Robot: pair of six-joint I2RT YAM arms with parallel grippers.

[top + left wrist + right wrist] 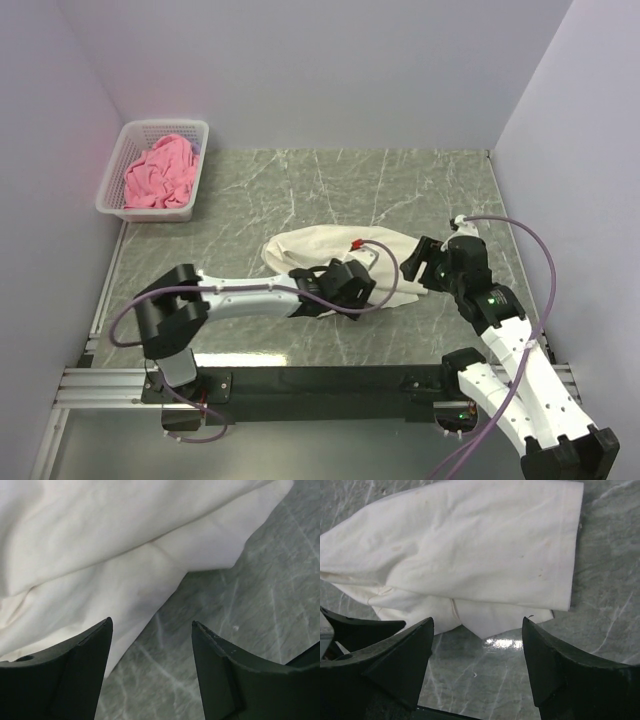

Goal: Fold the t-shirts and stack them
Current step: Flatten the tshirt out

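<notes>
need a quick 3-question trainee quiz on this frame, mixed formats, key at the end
1. True or false: the pink shirt lies in the basket.
2. Where is the cream shirt? A) in the basket B) crumpled on the table, between the two grippers C) lifted off the table
3. Fill in: the left gripper and the right gripper both stand ____, gripping nothing.
Key: 1 true; 2 B; 3 open.
</notes>
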